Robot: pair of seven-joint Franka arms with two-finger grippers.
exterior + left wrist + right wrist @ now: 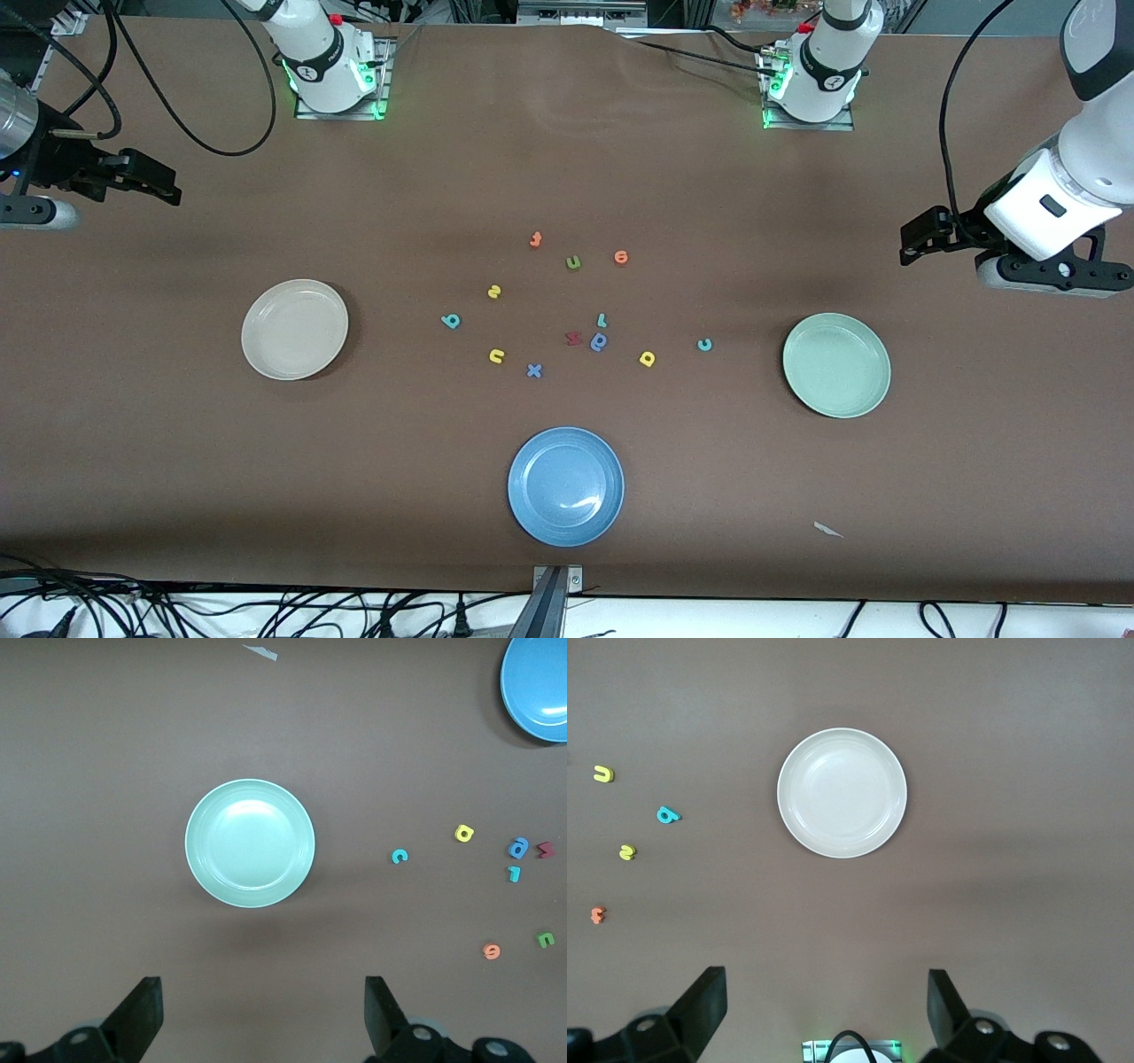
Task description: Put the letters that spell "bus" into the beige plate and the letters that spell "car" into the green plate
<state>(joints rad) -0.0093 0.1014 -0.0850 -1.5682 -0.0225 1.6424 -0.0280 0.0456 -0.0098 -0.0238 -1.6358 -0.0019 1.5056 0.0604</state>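
Note:
The beige plate [294,329] [842,793] lies toward the right arm's end, the green plate [836,364] [250,843] toward the left arm's end. Loose between them lie the teal "b" [451,321] [667,815], yellow "s" [494,291] [626,851], yellow "u" [496,356] [602,773], teal "c" [704,345] [400,856], yellow "a" [647,358] [464,833] and thin teal "r" [601,319] [514,873]. Both plates hold nothing. My left gripper [917,237] [263,1019] hangs open above the table's end past the green plate. My right gripper [159,182] [824,1010] hangs open above the other end.
A blue plate [565,486] [536,682] sits nearest the front camera. Other letters lie among the task's: a green "u" [573,261], two orange ones [535,238] [621,257], a red one [573,338], a blue rounded one [599,342], a blue "x" [533,370]. A paper scrap [827,530] lies near the front edge.

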